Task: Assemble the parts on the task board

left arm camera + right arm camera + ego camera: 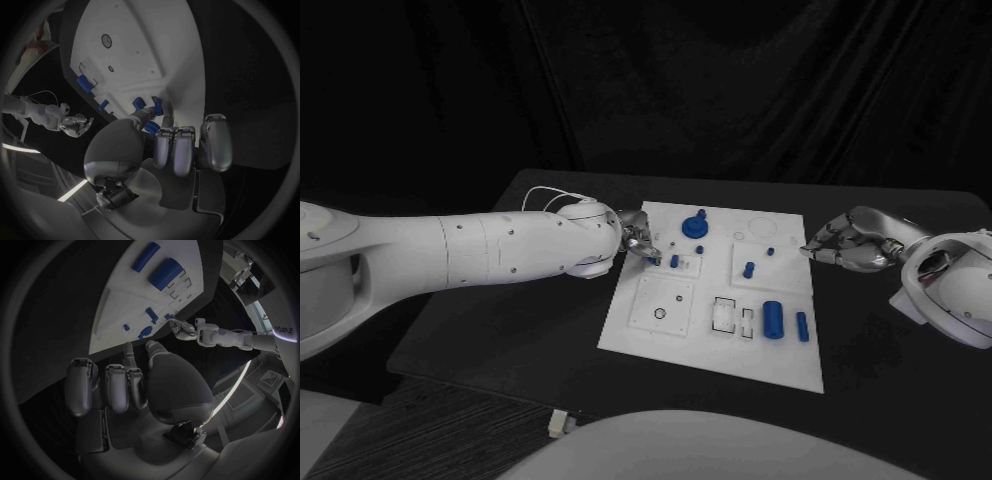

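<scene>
The white task board lies in the middle of the black table. My left hand reaches over the board's left edge. Its thumb and one finger close on either side of a small upright blue peg, and its other fingers are curled in. A round blue knob stands just beyond that hand, with another peg further right. My right hand rests at the board's right edge with its fingers curled in and nothing in them.
A thick blue cylinder and a slimmer one lie on the board's near right part, next to rectangular slots. A square plate with a ring sits near left. Black table surrounds the board.
</scene>
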Controlling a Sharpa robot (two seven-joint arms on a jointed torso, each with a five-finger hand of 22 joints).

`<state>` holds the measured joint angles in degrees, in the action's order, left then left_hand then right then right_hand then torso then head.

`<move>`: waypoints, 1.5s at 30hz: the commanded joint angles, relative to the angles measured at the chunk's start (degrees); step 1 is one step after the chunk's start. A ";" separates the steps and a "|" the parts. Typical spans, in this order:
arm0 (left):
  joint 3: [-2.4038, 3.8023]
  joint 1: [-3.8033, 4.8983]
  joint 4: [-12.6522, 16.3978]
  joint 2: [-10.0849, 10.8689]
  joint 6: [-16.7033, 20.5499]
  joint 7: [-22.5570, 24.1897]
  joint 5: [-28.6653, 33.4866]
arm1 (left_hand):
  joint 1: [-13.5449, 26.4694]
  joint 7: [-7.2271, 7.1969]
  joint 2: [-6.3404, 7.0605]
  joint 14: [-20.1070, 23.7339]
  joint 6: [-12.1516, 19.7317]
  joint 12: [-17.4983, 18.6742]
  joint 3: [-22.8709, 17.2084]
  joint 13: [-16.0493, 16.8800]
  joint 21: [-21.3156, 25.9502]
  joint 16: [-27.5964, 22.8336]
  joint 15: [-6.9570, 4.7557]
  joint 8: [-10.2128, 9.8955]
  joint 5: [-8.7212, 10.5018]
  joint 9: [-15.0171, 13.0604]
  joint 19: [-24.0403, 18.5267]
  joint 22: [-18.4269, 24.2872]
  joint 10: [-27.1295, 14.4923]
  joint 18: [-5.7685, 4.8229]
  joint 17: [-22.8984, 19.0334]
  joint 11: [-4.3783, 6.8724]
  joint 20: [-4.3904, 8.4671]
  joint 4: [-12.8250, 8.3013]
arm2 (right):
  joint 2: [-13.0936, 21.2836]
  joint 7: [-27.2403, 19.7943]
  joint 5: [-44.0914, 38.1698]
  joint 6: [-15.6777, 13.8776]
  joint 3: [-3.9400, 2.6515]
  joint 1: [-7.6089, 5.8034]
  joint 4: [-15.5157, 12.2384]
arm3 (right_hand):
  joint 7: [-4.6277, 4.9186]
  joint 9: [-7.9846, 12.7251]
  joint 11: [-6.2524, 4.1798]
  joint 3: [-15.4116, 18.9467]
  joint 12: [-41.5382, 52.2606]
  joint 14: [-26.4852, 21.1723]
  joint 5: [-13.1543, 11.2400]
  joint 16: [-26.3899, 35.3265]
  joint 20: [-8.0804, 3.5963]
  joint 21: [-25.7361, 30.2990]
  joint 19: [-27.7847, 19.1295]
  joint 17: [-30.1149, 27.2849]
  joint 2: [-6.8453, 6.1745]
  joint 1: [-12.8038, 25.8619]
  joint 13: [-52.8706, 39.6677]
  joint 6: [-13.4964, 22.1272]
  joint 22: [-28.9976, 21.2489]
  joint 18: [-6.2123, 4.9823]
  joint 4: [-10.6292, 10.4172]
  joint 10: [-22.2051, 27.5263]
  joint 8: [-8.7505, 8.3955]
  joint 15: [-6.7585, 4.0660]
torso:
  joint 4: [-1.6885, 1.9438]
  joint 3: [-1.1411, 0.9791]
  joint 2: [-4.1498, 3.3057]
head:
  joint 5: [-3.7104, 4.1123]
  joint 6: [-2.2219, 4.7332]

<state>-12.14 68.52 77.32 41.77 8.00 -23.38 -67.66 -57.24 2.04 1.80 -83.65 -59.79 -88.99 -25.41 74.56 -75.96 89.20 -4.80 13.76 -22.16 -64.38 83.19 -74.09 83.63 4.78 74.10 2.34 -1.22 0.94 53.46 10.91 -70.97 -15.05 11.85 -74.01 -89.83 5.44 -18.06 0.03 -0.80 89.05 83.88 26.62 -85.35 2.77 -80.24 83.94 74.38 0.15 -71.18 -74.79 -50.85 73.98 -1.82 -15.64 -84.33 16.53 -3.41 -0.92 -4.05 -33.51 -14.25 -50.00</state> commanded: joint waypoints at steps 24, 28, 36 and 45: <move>-0.08 -0.34 -0.28 -0.63 -0.81 0.69 -0.15 | 0.58 -0.70 -0.50 -6.35 -0.25 -1.01 -2.86 15.44 0.70 0.80 -0.45 -0.23 0.05 -0.52 0.55 -11.55 6.37 -1.54 15.90 0.21 0.00 -0.24 | 0.03 1.29 -0.11 -0.49 -0.04 0.40 0.07 | -0.01 -0.03 0.70 -1.42 0.95 4.08 1.18 1.10 0.32 0.64 1.27 5.02 -0.27 -1.22 -15.21 0.36 12.30 -0.89 0.19 -5.67 0.23 0.23 | 0.00 0.07 -0.07 | -0.03 0.00; -0.08 -0.34 -0.41 -0.83 -0.85 0.73 -0.15 | 0.58 -0.70 -0.50 -6.35 -0.25 -1.01 -2.86 15.44 0.70 0.80 -0.45 -0.23 0.05 -0.52 0.55 -11.55 6.37 -1.54 15.90 0.21 0.00 -0.24 | 0.02 1.32 -0.11 -0.51 -0.04 0.42 0.09 | -0.01 -0.03 0.70 -1.46 0.95 4.07 1.25 1.13 0.32 0.73 1.24 4.96 -0.25 -1.29 -15.21 0.37 12.27 -0.92 0.21 -5.67 0.23 0.23 | -0.01 0.07 -0.09 | -0.06 0.00; -0.08 -0.35 -0.62 -1.11 -1.26 0.75 -0.15 | 0.58 -0.70 -0.50 -6.35 -0.25 -1.01 -2.86 15.44 0.70 0.80 -0.45 -0.23 0.05 -0.52 0.55 -11.55 6.37 -1.54 15.90 0.21 0.00 -0.24 | 0.12 1.36 -0.11 -0.55 -0.04 0.44 0.03 | -0.01 -0.02 0.71 -1.49 0.95 4.07 1.29 1.13 0.32 0.76 1.22 4.96 -0.24 -1.34 -15.21 0.37 12.26 -0.92 0.22 -5.67 0.23 0.23 | -0.04 0.04 -0.08 | -0.01 0.00; -0.08 -0.37 -0.70 -1.34 -1.41 0.79 -0.15 | 0.62 -0.70 -0.51 -6.35 -0.25 -1.01 -2.82 15.44 0.79 0.80 -0.46 -0.23 0.07 -0.53 0.52 -11.52 6.37 -1.52 15.90 0.22 0.00 -0.15 | 0.10 1.38 -0.11 -0.55 -0.04 0.46 0.04 | -0.01 -0.02 0.71 -1.54 0.95 4.06 1.35 1.14 0.32 0.79 1.21 4.94 -0.23 -1.45 -15.21 0.37 12.25 -0.93 0.26 -5.67 0.23 0.23 | -0.05 0.05 -0.01 | -0.11 0.00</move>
<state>-12.16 68.41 76.58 40.60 7.67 -23.32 -67.76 -56.94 2.04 1.49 -83.65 -59.79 -88.99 -25.41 74.56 -75.95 89.20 -4.80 13.76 -22.16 -64.79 83.19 -74.09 83.63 4.78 74.10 2.35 -1.22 0.94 53.51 11.23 -70.97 -15.07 11.85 -73.69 -89.76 5.44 -18.05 0.04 -0.80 89.05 83.88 26.63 -85.35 2.77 -80.19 83.94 74.38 0.15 -71.18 -74.79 -50.85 73.98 -1.82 -15.64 -84.33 16.53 -3.41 -0.94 -4.00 -33.55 -14.27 -50.00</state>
